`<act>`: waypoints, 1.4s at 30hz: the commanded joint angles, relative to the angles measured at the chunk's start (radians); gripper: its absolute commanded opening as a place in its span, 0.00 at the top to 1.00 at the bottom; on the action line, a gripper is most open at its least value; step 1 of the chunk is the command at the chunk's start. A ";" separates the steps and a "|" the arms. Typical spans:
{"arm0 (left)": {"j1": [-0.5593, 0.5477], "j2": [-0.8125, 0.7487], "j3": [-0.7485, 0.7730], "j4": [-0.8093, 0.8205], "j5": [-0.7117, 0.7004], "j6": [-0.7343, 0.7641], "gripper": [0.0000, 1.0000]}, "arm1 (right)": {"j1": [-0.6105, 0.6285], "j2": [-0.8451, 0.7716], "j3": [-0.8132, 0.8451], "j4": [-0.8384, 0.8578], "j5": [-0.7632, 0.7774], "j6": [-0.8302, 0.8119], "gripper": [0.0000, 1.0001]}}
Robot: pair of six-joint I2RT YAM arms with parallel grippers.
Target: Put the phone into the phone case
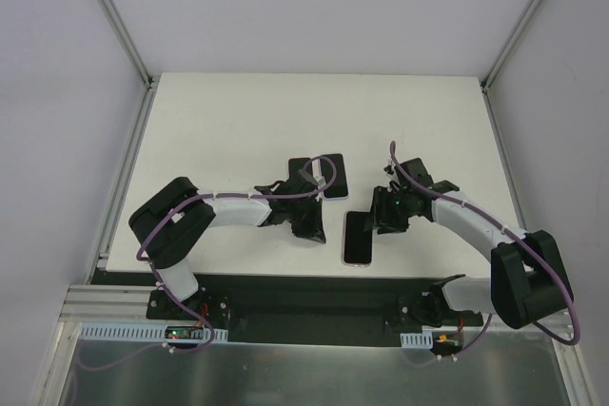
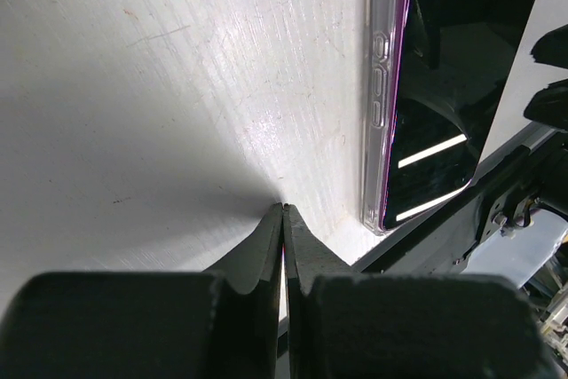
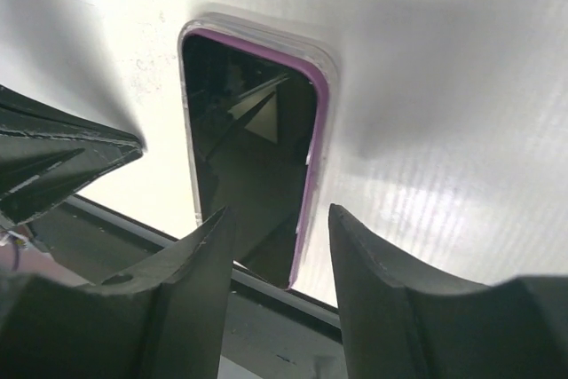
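Note:
The phone (image 1: 358,238) lies flat, screen up, close to the table's front edge. Its black screen (image 3: 253,148) has a purple rim and sits inside the clear phone case (image 3: 324,59), which also shows along the phone's side in the left wrist view (image 2: 380,86). My right gripper (image 3: 275,210) is open and hovers by the phone, one finger on either side, holding nothing; in the top view it (image 1: 373,219) is at the phone's right. My left gripper (image 2: 283,208) is shut and empty, tips down on bare table to the left of the phone (image 2: 444,86).
A second dark flat slab with a light edge (image 1: 328,176) lies behind my left wrist. The black rail of the table's front edge (image 3: 266,290) runs just in front of the phone. Metal frame posts (image 1: 114,16) rise at the back corners.

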 commanded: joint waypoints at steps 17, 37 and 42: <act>-0.048 -0.008 0.073 0.022 -0.004 -0.010 0.69 | 0.003 0.055 -0.038 0.038 -0.017 -0.042 0.77; -0.075 0.067 0.080 0.086 0.013 -0.034 0.78 | 0.006 0.046 -0.117 0.158 -0.076 0.016 0.66; -0.076 0.055 0.074 0.084 0.010 -0.036 0.75 | 0.003 0.001 -0.121 0.153 -0.063 0.010 0.58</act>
